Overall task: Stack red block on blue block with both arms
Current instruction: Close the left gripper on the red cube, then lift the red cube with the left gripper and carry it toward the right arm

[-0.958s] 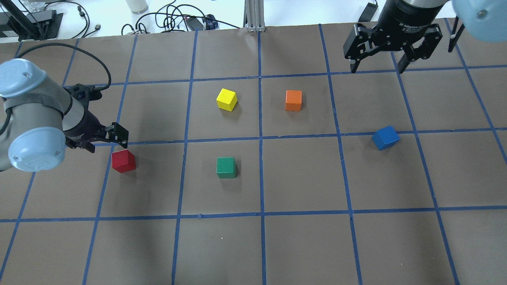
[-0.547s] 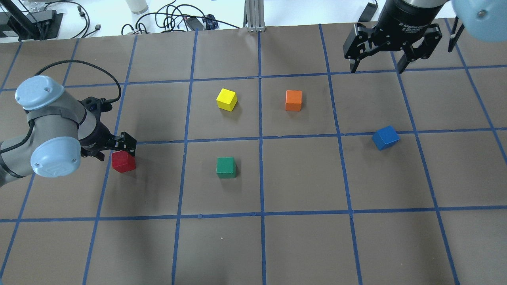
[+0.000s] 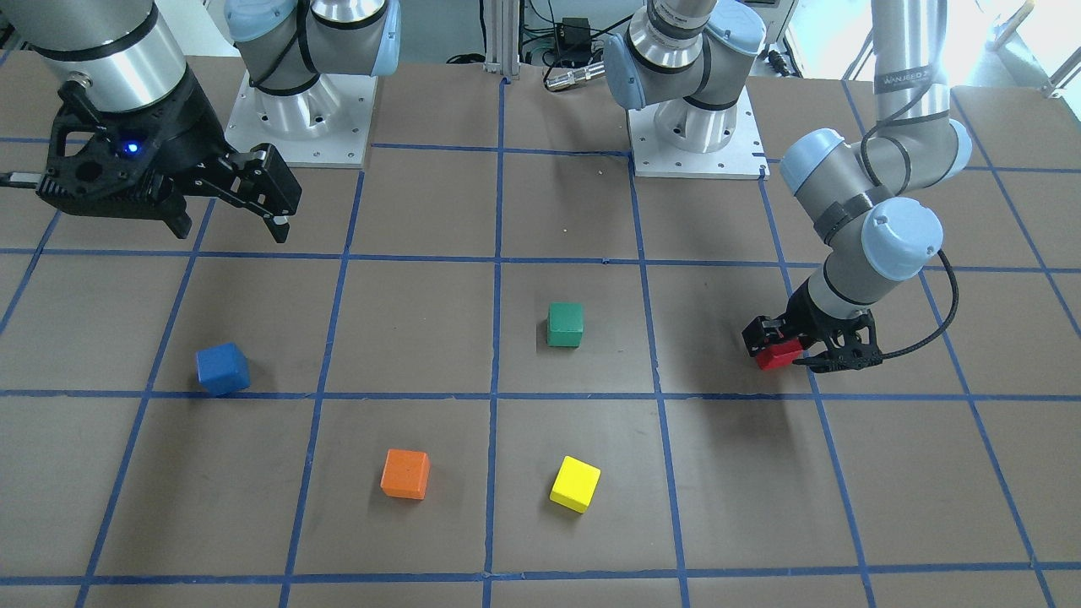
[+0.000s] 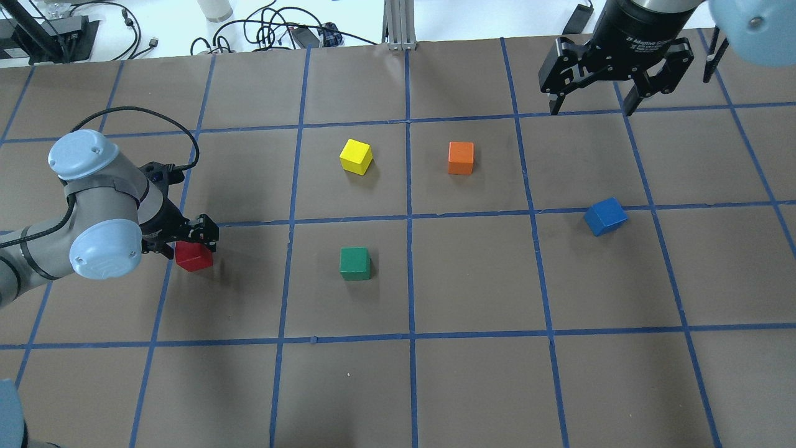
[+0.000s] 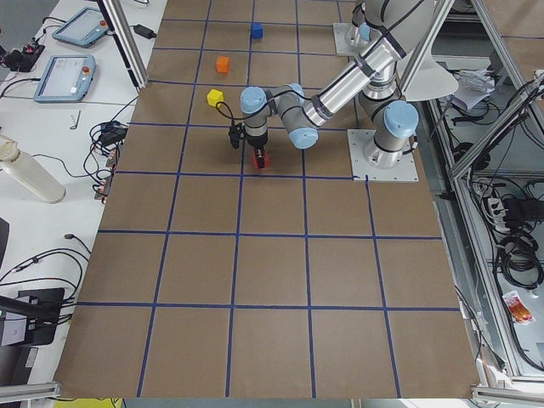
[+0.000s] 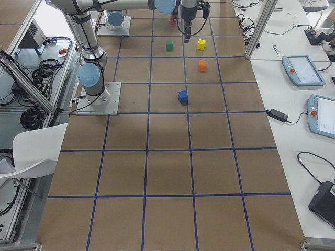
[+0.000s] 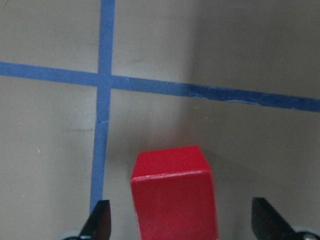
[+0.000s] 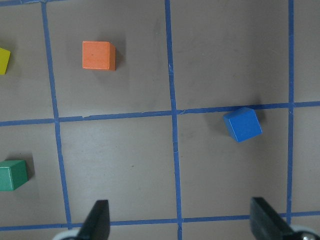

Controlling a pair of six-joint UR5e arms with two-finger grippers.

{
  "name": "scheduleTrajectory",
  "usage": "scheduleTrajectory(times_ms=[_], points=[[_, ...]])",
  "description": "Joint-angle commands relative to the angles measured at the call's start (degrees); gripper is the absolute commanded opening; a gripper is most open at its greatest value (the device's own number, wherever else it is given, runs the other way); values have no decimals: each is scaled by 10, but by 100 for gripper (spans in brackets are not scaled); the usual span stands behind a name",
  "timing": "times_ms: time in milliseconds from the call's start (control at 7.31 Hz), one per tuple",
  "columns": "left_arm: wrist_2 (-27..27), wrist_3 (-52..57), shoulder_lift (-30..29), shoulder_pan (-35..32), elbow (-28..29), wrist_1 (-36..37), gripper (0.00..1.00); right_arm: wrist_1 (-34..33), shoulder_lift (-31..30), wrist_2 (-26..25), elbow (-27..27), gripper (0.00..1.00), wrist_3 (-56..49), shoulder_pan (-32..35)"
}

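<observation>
The red block (image 4: 195,257) sits on the brown table at the left. My left gripper (image 4: 185,241) is low over it and open. In the left wrist view the red block (image 7: 174,197) lies between the two fingertips (image 7: 100,220), with gaps on both sides. It also shows in the front view (image 3: 775,358) under the left gripper (image 3: 784,344). The blue block (image 4: 605,216) lies alone at the right, turned slightly. My right gripper (image 4: 591,107) hangs open and empty, high over the far right. The right wrist view shows the blue block (image 8: 242,124) below.
A yellow cube (image 4: 356,156) and an orange cube (image 4: 461,158) stand in the middle far squares. A green cube (image 4: 355,263) stands nearer, between the red and blue blocks. Cables lie beyond the table's far edge (image 4: 267,31).
My left arm has moved down, bringing its open gripper from above the red block to around it. The right arm and all the blocks have not moved.
</observation>
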Motion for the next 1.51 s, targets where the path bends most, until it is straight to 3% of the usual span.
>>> scheduleTrajectory(times_ms=[0,274,411,684,958,1368], points=[[18,-1,11,-3,1,-8,32,0,0,0,0,100,0,0],[39,-22,15,-11,18,-19,20,0,0,0,0,100,0,0],[36,-24,17,-31,81,-71,18,0,0,0,0,100,0,0],[22,-99,8,-161,230,-189,12,0,0,0,1,100,0,0],[-45,-227,-13,-284,265,-180,8,0,1,-6,-1,100,-2,-1],[-56,-406,-75,-456,265,-100,8,5,-2,-11,3,100,-5,-4]])
